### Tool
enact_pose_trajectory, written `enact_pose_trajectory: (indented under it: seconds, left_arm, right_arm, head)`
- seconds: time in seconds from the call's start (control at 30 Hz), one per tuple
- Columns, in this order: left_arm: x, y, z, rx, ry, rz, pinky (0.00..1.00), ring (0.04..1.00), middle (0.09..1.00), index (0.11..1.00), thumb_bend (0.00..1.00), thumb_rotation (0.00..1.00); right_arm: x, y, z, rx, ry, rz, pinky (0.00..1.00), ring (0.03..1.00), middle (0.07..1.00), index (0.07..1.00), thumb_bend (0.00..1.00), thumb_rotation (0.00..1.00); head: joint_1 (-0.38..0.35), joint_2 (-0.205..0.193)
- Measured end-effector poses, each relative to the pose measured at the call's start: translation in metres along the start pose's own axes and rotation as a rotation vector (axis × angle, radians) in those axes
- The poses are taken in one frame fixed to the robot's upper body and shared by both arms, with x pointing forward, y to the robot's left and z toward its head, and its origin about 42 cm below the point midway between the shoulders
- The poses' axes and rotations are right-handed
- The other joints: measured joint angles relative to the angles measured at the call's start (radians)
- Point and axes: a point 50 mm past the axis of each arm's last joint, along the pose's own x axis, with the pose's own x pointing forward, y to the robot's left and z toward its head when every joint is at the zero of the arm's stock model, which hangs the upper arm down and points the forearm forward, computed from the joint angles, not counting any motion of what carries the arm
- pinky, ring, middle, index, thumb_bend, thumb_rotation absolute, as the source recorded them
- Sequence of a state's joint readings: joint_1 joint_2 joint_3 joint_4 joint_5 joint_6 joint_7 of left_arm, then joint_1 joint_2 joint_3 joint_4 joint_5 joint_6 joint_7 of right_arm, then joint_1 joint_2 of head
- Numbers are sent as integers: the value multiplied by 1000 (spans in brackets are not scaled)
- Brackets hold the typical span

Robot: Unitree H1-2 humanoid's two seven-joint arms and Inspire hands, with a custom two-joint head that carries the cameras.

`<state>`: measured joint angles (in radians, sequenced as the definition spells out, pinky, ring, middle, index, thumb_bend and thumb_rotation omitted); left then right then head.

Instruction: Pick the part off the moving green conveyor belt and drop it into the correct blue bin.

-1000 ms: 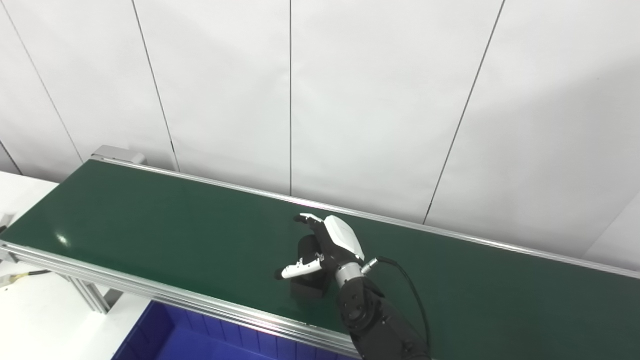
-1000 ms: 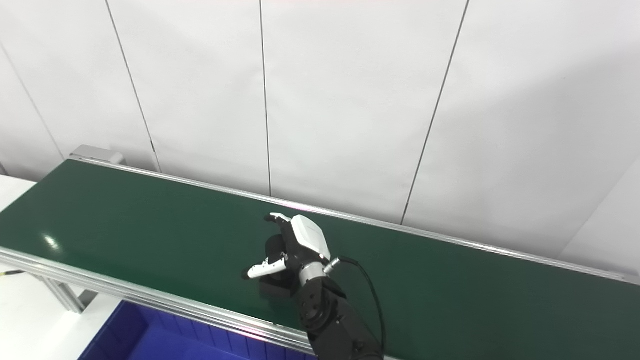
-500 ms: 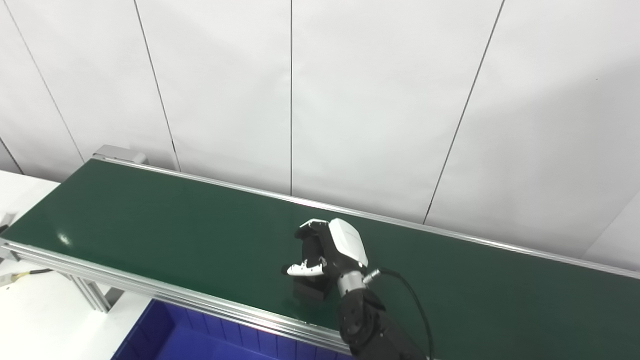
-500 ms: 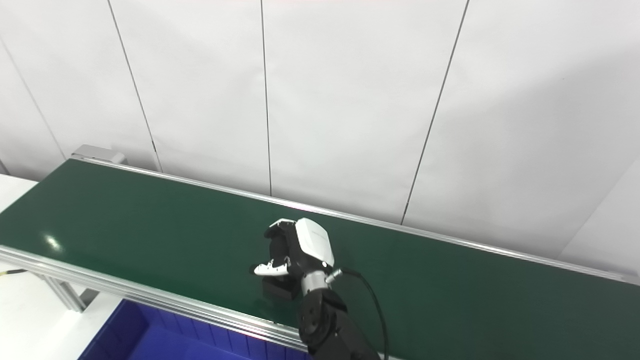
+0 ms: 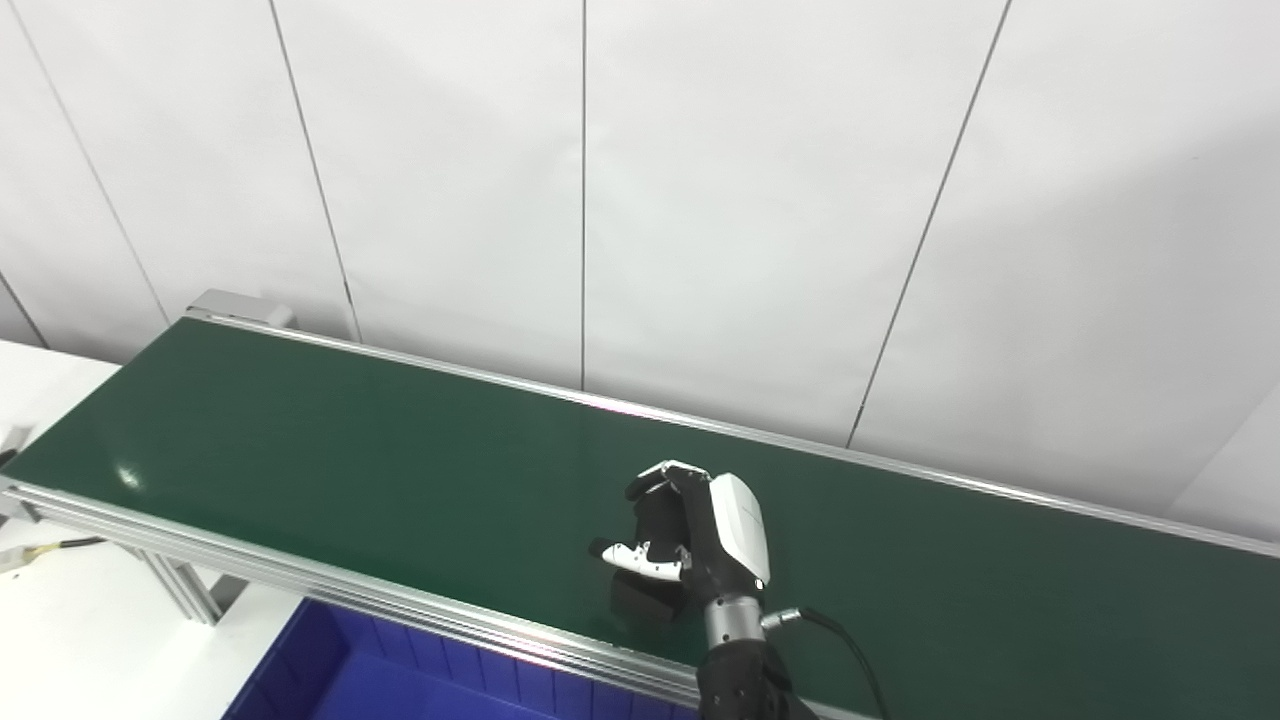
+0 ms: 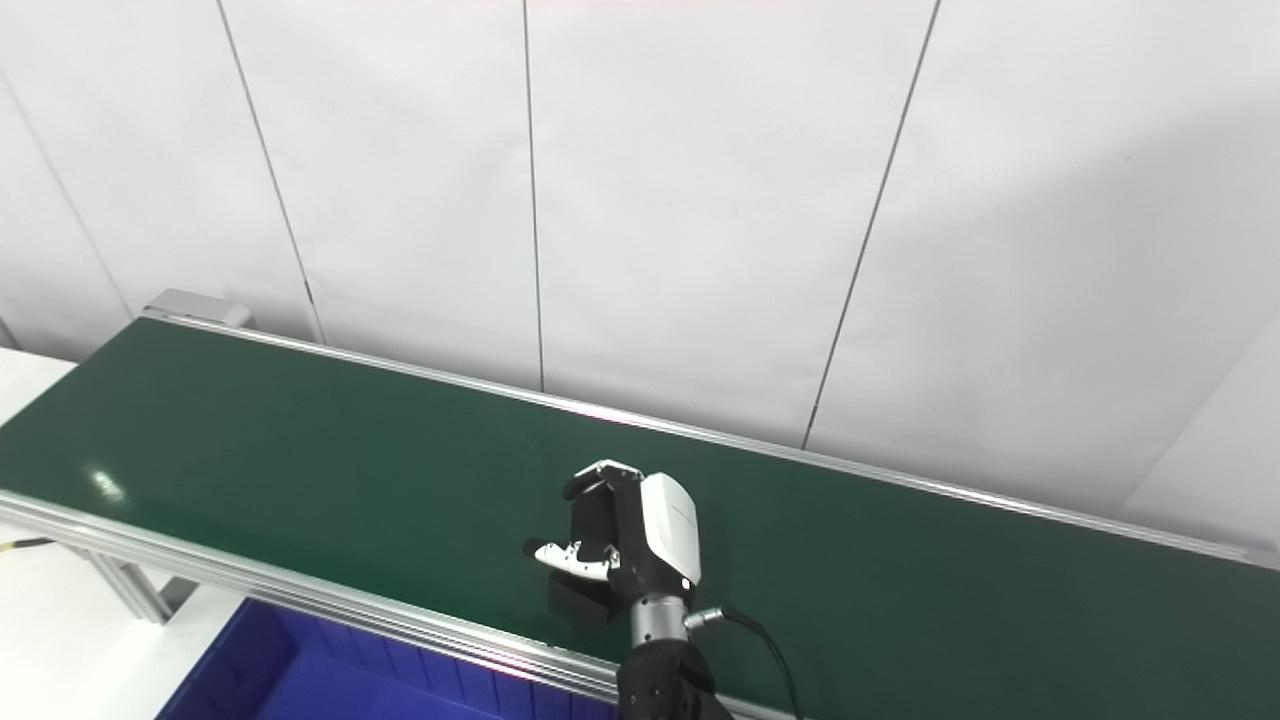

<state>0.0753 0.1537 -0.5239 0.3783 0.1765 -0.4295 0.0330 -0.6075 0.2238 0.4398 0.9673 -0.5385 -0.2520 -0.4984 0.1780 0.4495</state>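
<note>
A long green conveyor belt (image 5: 300,440) runs slantwise in front of a white panelled wall (image 5: 700,200). Above the belt's near edge, one robot hand (image 5: 700,545), the right one, is closed around a black part (image 5: 650,575). Fingers (image 5: 665,475) curl over the top of the part and the thumb (image 5: 630,556) crosses its front; its lower end shows below the thumb. Whether it is clear of the belt is unclear. A blue bin (image 5: 330,680) sits below the near rail. The left hand is out of view.
</note>
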Motion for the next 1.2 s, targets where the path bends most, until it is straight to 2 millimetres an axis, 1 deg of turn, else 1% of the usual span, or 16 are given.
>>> enact_pose_trajectory:
  seconds: [0.07, 0.13, 0.27, 0.37, 0.47, 0.63, 0.7, 0.8, 0.87, 0.9, 0.93, 0.97, 1.0, 1.03, 1.13, 1.2]
  left_arm:
    - [1, 2, 0, 4, -1, 2, 622, 723, 776, 790, 925, 300]
    - [1, 2, 0, 3, -1, 4, 607, 696, 761, 775, 914, 263]
    - [1, 1, 0, 3, -2, 10, 610, 683, 745, 761, 910, 210]
    - [0, 1, 0, 6, -2, 15, 612, 689, 746, 753, 910, 174]
    - [0, 1, 0, 7, -3, 17, 676, 742, 773, 767, 912, 174]
    - [0, 1, 1, 20, -8, 19, 731, 758, 773, 772, 894, 160]
    - [0, 1, 3, 22, -15, 17, 766, 779, 782, 775, 883, 162]
    - [0, 3, 5, 24, -22, 18, 794, 807, 802, 785, 876, 181]
    - [-1, 4, 6, 21, -28, 19, 795, 806, 799, 789, 871, 184]
    - [-1, 4, 7, 14, -32, 21, 793, 801, 795, 790, 868, 184]
    - [-1, 5, 8, 11, -36, 26, 783, 795, 792, 792, 861, 191]
    - [-2, 6, 8, 10, -36, 30, 784, 795, 793, 796, 854, 203]
    - [-2, 7, 8, 11, -34, 31, 802, 807, 801, 805, 845, 224]
    - [-2, 7, 8, 11, -35, 29, 804, 809, 802, 806, 844, 226]
    - [-5, 9, 8, 13, -34, 31, 813, 818, 816, 817, 829, 245]
    - [-8, 13, 6, 20, -28, 27, 802, 812, 813, 816, 824, 251]
  right_arm:
    - [1, -2, 1, -25, -18, -9, 326, 391, 447, 531, 514, 0]
    - [-1, -3, -1, -49, -29, -13, 386, 442, 455, 528, 517, 0]
    - [-2, -5, -4, -79, -39, -12, 316, 377, 423, 533, 515, 0]
    - [-3, -8, -2, -85, -53, -22, 292, 352, 415, 533, 514, 0]
    - [-7, -11, 0, -70, -52, -36, 340, 373, 471, 550, 507, 0]
    - [-27, -21, 0, 0, -23, -47, 357, 382, 487, 555, 505, 0]
    - [-35, -29, 0, 30, -17, -73, 314, 370, 467, 559, 504, 0]
    - [-45, -45, 4, 32, -20, -121, 314, 372, 467, 564, 503, 0]
    - [-51, -55, 7, 37, -23, -141, 308, 371, 469, 567, 502, 0]
    - [-54, -61, 10, 47, -23, -153, 303, 371, 469, 568, 501, 0]
    - [-58, -67, 14, 61, -20, -160, 284, 386, 494, 530, 505, 0]
    - [-62, -70, 17, 71, -22, -164, 262, 369, 501, 506, 510, 0]
    - [-67, -74, 20, 80, -20, -163, 227, 302, 483, 494, 517, 0]
    - [-71, -77, 22, 85, -15, -160, 224, 295, 481, 493, 517, 0]
    - [-86, -90, 25, 91, -7, -165, 203, 267, 475, 489, 520, 0]
    - [-98, -97, 21, 84, 10, -164, 210, 269, 475, 488, 521, 0]
  head:
    - [-2, -2]
    - [-2, 0]
    - [-3, 0]
    - [-5, 2]
    - [-12, 8]
    - [-32, 23]
    - [-63, 47]
    - [-83, 60]
    - [-101, 95]
    - [-124, 95]
    - [-124, 95]
    - [-153, 113]
    - [-169, 121]
    - [-169, 121]
    - [-218, 150]
    - [-218, 150]
